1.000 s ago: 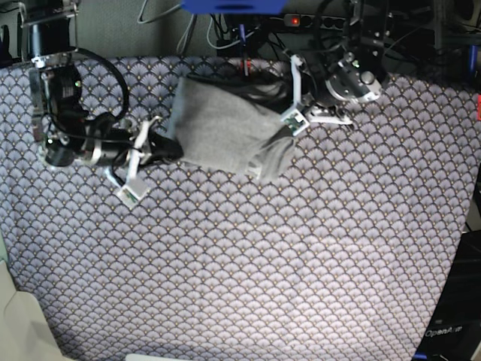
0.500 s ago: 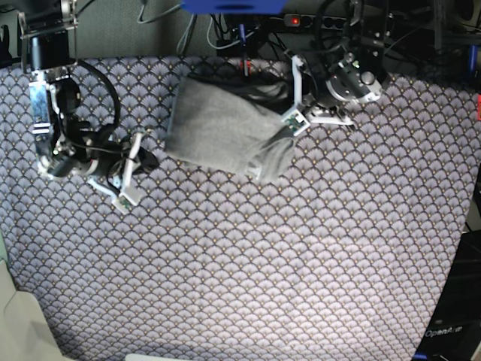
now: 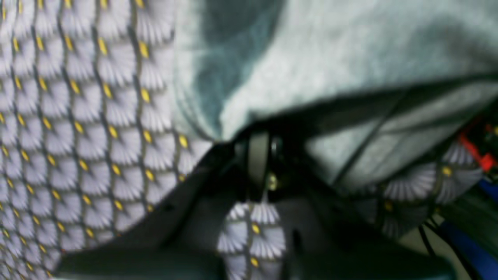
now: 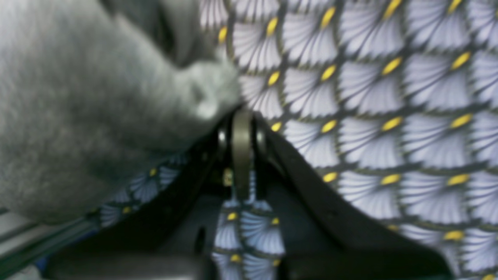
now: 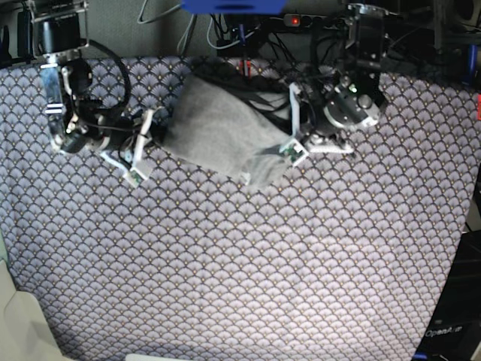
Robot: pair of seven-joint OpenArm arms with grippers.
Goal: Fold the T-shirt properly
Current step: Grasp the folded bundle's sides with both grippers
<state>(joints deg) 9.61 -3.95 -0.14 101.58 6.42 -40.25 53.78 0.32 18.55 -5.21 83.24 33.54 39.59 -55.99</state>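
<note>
The light grey T-shirt (image 5: 218, 128) lies bunched at the back middle of the patterned tablecloth (image 5: 248, 256), with its right part raised. My left gripper (image 5: 284, 134) is at the shirt's right edge. In the left wrist view the left gripper (image 3: 258, 146) is shut, and the T-shirt (image 3: 330, 58) puckers toward its tip and hangs above it. My right gripper (image 5: 160, 140) is at the shirt's left edge. In the right wrist view the right gripper (image 4: 241, 116) is shut, and a corner of the T-shirt (image 4: 97, 109) touches its tip on the left.
Cables, a power strip (image 5: 301, 20) and a blue object (image 5: 233, 6) lie behind the table's back edge, close to the shirt. A pale object (image 5: 19, 323) sits beyond the front left corner. The tablecloth's right edge (image 5: 460, 248) slopes inward.
The right gripper pulled away to the left, then came back up against the shirt's left edge. The left gripper shifted toward the front. The shirt stayed bunched in about the same place.
</note>
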